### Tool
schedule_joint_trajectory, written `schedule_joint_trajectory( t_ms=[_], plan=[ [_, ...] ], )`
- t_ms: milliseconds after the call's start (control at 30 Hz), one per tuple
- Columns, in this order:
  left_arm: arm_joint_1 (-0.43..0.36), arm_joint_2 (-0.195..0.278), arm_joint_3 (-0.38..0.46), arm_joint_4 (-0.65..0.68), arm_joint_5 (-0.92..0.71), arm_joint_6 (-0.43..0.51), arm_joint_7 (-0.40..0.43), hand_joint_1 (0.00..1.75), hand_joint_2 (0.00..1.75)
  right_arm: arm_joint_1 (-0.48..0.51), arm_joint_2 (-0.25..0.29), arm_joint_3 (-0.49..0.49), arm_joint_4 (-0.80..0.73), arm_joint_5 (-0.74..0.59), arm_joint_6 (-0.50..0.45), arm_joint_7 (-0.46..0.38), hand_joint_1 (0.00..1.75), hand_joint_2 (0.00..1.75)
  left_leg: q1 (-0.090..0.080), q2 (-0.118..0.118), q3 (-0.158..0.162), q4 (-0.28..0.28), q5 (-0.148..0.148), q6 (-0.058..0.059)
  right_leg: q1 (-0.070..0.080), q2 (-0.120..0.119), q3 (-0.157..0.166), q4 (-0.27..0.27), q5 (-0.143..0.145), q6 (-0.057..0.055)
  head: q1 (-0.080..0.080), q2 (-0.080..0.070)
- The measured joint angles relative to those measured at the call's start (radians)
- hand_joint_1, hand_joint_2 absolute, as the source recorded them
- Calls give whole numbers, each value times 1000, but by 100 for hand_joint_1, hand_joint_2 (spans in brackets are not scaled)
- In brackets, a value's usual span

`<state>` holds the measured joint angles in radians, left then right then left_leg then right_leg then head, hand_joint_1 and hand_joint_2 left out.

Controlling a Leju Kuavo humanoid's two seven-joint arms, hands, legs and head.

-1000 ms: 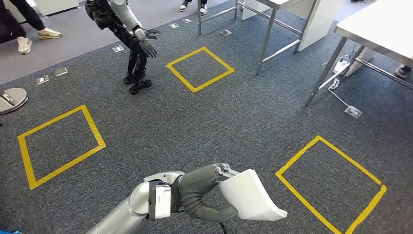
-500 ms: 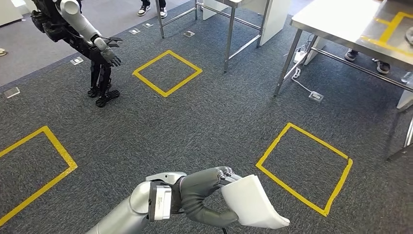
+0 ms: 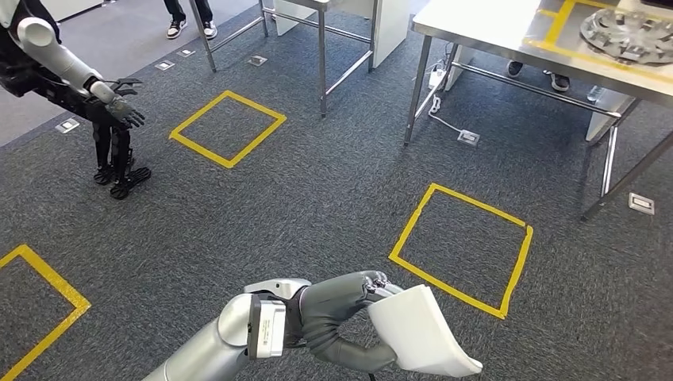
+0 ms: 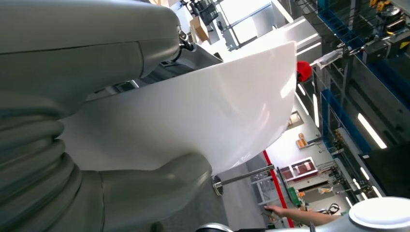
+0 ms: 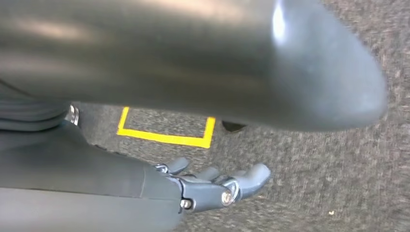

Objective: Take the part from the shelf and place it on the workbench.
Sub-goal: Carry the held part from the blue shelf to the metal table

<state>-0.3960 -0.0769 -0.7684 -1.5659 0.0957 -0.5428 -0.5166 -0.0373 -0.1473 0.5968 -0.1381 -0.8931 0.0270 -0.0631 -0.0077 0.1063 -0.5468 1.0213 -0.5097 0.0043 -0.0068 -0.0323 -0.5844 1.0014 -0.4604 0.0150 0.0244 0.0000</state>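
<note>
My left hand (image 3: 341,317) grips the part (image 3: 421,337), a white curved plastic shell, low in the head view above the grey carpet. In the left wrist view the same white part (image 4: 193,121) lies across the hand, with the thick grey thumb (image 4: 159,188) pressed under it. The workbench (image 3: 508,28), a steel table marked with yellow tape, stands far off at the upper right. My right hand (image 5: 212,186) hangs over the carpet in the right wrist view, fingers apart and holding nothing.
A round metal fixture (image 3: 627,32) lies on the workbench. A yellow taped square (image 3: 460,246) marks the floor before it, and another square (image 3: 226,127) lies further left. A second humanoid robot (image 3: 87,87) stands at the left. Steel table legs (image 3: 321,71) and people's feet (image 3: 186,28) are at the back.
The camera has turned to the right: the floor squares and the other robot slid left and the workbench came further into view. My left hand still holds the white part.
</note>
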Motion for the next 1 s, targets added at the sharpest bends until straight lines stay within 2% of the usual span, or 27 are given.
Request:
schedule_joint_trajectory(
  t_ms=[33,100,133,167,200,233,267,333,367,400,467,500,533,567,600,633,667,700,733,767,833,867,900,933,967,1000],
  plan=[
    [0,0,2,0,3,0,-2,175,175,1,0,0,0,0,-2,-2,0,0,2,-20,-7,22,-16,-6,-3,9,2,-3,2,-5,-2,0],
    [1,1,6,1,8,-1,-5,175,175,-1,0,0,0,0,-7,-7,0,0,7,-76,-54,131,-77,-15,-8,28,3,-4,5,-12,-6,0],
    [4,3,8,3,9,-2,-6,175,175,-2,0,0,0,0,-9,-8,0,0,8,-92,-89,202,-108,-18,-8,40,1,-4,5,-14,-9,0],
    [7,5,8,4,10,-3,-6,175,175,-3,0,1,0,0,-9,-9,0,0,9,-99,-116,257,-125,-19,-8,53,0,-2,5,-15,-10,0],
    [9,6,9,5,10,-4,-6,175,175,-3,0,1,0,0,-9,-8,0,0,9,-102,-130,280,-123,-19,-8,66,-1,-1,5,-15,-10,0],
    [11,7,9,5,10,-6,-6,175,175,-3,0,1,0,0,-9,-7,0,0,9,-104,-122,259,-99,-17,-8,80,-1,1,5,-14,-11,0],
    [11,6,10,5,10,-7,-6,175,175,-3,0,1,0,0,-9,-6,0,0,10,-110,-97,202,-61,-15,-9,93,0,3,4,-12,-12,0],
    [11,4,14,3,10,-10,-4,175,175,-4,0,2,0,0,-9,-4,0,0,14,-148,-39,66,0,-10,-9,119,-1,7,2,-5,-13,0],
    [10,3,16,3,10,-10,-3,175,175,-4,0,2,0,0,-10,-2,0,0,15,-163,-21,25,14,-8,-9,128,-4,8,3,1,-13,0],
    [10,2,17,3,10,-10,-2,175,175,-4,0,2,0,0,-10,0,0,0,14,-172,-15,9,16,-4,-9,137,-8,8,4,8,-13,0],
    [10,-1,19,3,10,-11,-1,175,175,-1,0,2,0,1,-9,4,0,0,12,-155,-16,6,19,7,-12,153,-15,6,8,23,-13,0],
    [10,-3,19,3,10,-11,-1,175,175,1,0,3,0,1,-6,5,0,0,12,-145,-16,3,21,14,-13,148,-18,9,7,28,-12,0],
    [10,-6,20,3,10,-11,-1,175,175,1,0,3,0,1,-2,6,0,0,13,-134,-15,-1,23,22,-12,129,-27,26,-4,33,-9,0],
    [10,-9,21,3,10,-11,-1,175,175,0,1,4,0,1,1,7,0,0,14,-122,-14,-4,25,27,-10,103,-45,64,-27,36,-6,0],
    [10,-11,22,3,10,-11,-1,175,175,-2,1,4,0,2,4,7,0,0,14,-110,-13,-6,25,31,-9,73,-73,123,-58,38,-3,0],
    [11,-11,22,5,10,-11,-1,175,175,-3,1,6,0,2,4,7,0,0,13,-97,-14,-6,24,34,-8,54,-109,195,-92,40,0,0],
    [12,-11,23,6,9,-12,-1,175,175,-4,1,7,0,2,5,7,0,0,11,-84,-14,-6,23,35,-9,45,-140,258,-116,42,1,0],
    [12,-11,23,8,9,-12,-1,175,175,-4,1,8,0,2,6,6,0,0,11,-71,-14,-5,22,35,-9,41,-156,293,-122,43,2,0],
    [12,-10,23,9,9,-12,-1,175,175,-3,1,10,0,2,7,6,0,0,10,-58,-14,-5,21,35,-10,38,-152,288,-110,43,2,0],
    [12,-11,23,10,9,-12,-1,175,175,-2,1,10,0,2,8,6,0,0,10,-47,-12,-5,19,34,-10,32,-127,241,-82,42,2,0],
    [12,-11,23,10,9,-12,-1,175,175,-4,0,13,0,2,8,6,0,0,7,-26,-8,-3,13,26,-7,-2,-46,97,-23,36,3,0],
    [12,-11,24,10,9,-12,-1,175,175,-5,0,15,0,2,8,5,0,0,4,-17,-6,-1,10,21,-4,-16,-18,44,-8,30,2,0],
    [11,-11,24,9,9,-12,-1,175,175,-7,0,16,0,3,8,4,0,0,2,-8,-3,-1,7,15,-1,-25,-5,15,-2,23,2,0],
    [11,-11,24,9,10,-13,-1,175,175,-7,0,18,0,3,8,3,0,0,0,0,-1,-2,5,10,1,-20,-5,10,-4,16,1,0],
    [11,-11,24,9,10,-13,-1,175,175,-6,0,19,0,3,8,2,0,0,0,9,3,-4,3,5,0,-8,-6,9,-3,10,0,0],
    [10,-11,24,8,10,-14,-1,175,175,-4,0,20,0,3,8,1,0,0,1,9,6,-2,0,-1,-2,2,-5,7,-2,5,0,0]
  ],
)
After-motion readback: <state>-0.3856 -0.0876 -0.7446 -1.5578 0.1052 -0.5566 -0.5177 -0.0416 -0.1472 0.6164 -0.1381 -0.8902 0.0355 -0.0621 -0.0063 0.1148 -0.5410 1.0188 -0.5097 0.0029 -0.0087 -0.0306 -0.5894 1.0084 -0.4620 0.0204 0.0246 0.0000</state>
